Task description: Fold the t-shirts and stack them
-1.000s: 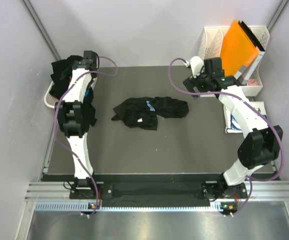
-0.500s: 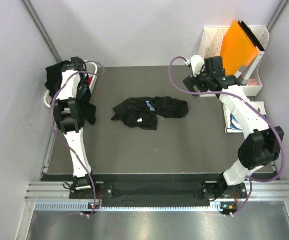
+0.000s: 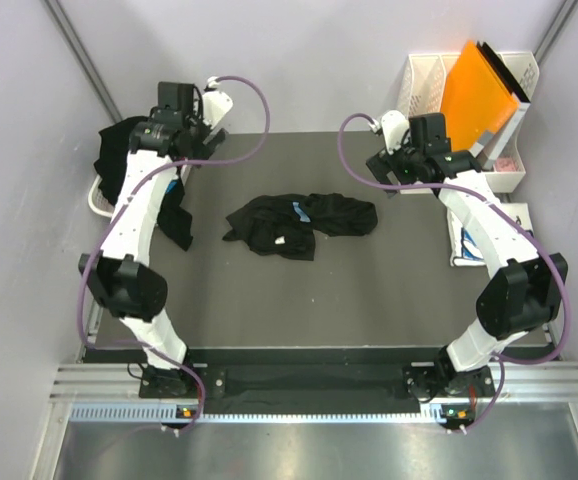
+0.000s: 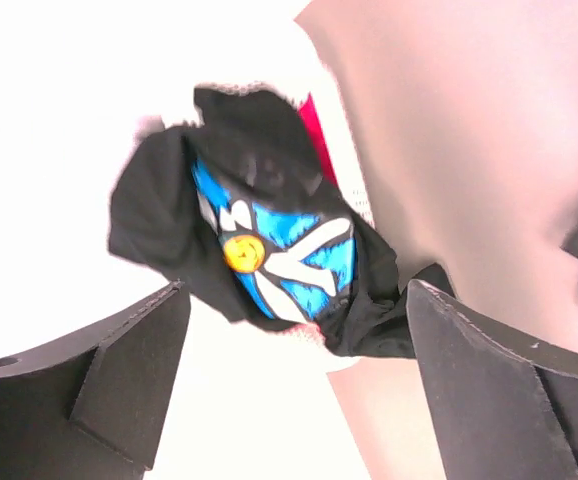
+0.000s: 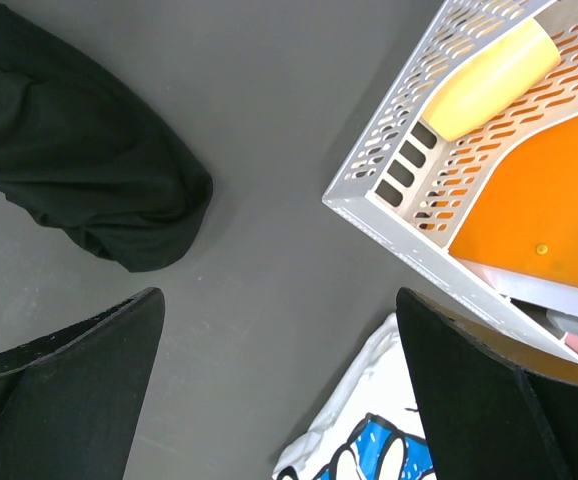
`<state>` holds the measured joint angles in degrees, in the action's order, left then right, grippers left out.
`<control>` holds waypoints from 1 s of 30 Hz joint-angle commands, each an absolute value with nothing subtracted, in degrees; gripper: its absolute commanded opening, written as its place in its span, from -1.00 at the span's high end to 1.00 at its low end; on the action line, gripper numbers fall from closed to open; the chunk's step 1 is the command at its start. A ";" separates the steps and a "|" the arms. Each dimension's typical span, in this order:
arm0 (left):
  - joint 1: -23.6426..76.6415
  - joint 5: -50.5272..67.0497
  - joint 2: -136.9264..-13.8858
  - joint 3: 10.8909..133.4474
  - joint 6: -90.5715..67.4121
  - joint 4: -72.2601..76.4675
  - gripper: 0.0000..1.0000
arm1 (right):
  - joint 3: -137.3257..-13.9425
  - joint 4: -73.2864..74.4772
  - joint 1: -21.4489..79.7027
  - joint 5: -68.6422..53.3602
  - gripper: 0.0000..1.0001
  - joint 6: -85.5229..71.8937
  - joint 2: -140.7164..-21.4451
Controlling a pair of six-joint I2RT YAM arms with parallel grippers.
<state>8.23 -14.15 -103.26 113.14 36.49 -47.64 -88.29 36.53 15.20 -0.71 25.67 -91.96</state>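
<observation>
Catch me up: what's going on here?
Shirt folding. The left end effector hovers open over a black daisy-print tee in the basket on the left. The right end effector is open too, holding nothing, near the file tray. One crumpled black tee lies mid-table; a white tee sits at the right.

A black tee [image 3: 299, 223] lies crumpled mid-table [image 3: 369, 300] with a sliver of blue print showing, more black tees [image 3: 115, 162] bunch at its left edge, one bearing a blue-and-white daisy [image 4: 269, 250], and a folded white tee [image 5: 349, 430] with blue print lies at the right edge.
</observation>
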 commanded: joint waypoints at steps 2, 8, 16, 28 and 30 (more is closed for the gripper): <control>8.53 -9.56 -99.94 103.65 48.14 -51.95 -0.83 | -91.14 35.69 15.21 -1.06 -0.99 25.75 -90.53; 8.61 -23.46 -96.86 83.69 57.02 -42.20 -0.69 | -90.44 35.33 15.21 -1.14 -0.99 25.49 -90.26; 8.70 -24.34 -95.45 74.36 63.45 -39.28 -0.69 | -91.14 35.51 15.21 -0.97 -0.99 25.58 -90.35; 11.07 -24.61 -98.70 70.23 69.52 -36.49 -0.66 | -92.55 35.68 15.21 -1.76 -0.99 25.22 -91.58; 11.07 -25.13 -99.57 69.79 70.13 -34.99 -0.60 | -92.64 35.95 15.21 -1.76 -1.00 25.14 -91.67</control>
<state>10.63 -23.86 -98.17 70.57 67.55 -39.59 -89.06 36.82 15.20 -0.78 25.69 -92.01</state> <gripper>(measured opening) 0.831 0.996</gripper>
